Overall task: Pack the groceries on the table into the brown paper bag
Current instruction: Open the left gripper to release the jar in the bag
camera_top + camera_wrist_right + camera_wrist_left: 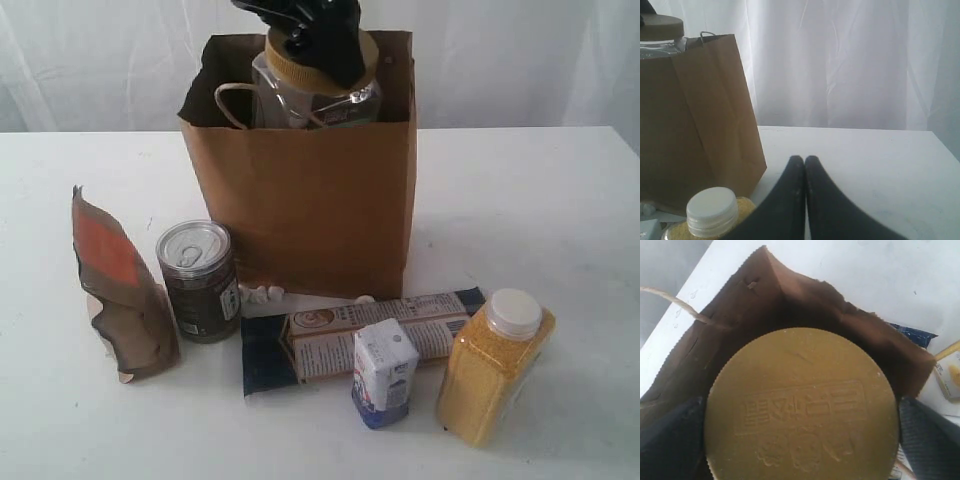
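Our left hand (pixel 318 45) clamped the clear jar with tan lid (pixel 290 100) at the brown paper bag's (pixel 310 210) twelve o'clock. Our right hand (pixel 805 162) was together.

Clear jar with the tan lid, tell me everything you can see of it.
The clear jar looks like plastic, with a round tan lid bearing embossed characters. It hangs roughly upright in the mouth of the brown paper bag, lid above the rim, body half inside. The left gripper clamps the lid between dark fingers. Contents unclear.
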You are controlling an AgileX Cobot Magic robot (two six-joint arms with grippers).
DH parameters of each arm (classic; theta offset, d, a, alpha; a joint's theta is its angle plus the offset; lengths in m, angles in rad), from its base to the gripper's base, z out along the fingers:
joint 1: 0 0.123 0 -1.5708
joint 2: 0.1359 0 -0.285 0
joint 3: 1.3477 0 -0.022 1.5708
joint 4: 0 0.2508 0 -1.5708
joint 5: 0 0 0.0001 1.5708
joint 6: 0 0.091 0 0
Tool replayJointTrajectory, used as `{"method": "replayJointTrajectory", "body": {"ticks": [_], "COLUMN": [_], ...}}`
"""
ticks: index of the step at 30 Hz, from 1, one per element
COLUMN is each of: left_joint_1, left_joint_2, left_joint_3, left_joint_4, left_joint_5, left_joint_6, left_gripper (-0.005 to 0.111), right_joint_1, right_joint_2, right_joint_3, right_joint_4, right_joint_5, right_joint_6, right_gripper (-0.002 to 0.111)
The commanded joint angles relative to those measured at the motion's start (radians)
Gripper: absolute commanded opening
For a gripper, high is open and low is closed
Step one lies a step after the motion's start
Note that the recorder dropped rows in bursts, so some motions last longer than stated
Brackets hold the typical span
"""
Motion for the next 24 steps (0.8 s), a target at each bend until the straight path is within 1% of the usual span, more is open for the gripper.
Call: {"method": "replayJointTrajectory", "body": {"ticks": [1, 9, 13, 17, 24], "left_joint_1": [0.002, 0.002, 0.023, 0.023, 0.066], "left_joint_2": [-0.018, -0.018, -0.018, -0.023, -0.023], "left_joint_3": [-0.002, -0.002, 0.003, 0.021, 0.024], "left_joint_4": [-0.027, -0.039, -0.053, -0.054, -0.054], "left_joint_5": [0.087, 0.087, 0.082, 0.056, 0.038], "left_joint_6": [0.003, -0.003, -0.003, -0.003, -0.007], "left_gripper": [0.0, 0.0, 0.0, 0.0, 0.0], "right_joint_1": [-0.009, -0.009, -0.009, -0.009, -0.009], "right_joint_2": [-0.006, -0.006, -0.006, -0.006, -0.006], "right_joint_3": [0.005, 0.005, 0.005, 0.005, 0.005], "right_joint_4": [-0.006, -0.006, -0.006, -0.006, -0.006], "right_joint_5": [-0.006, -0.006, -0.006, -0.006, -0.006], "right_joint_6": [-0.001, -0.001, -0.001, -0.001, -0.001], "right_gripper": [0.0, 0.0, 0.0, 0.0, 0.0]}}
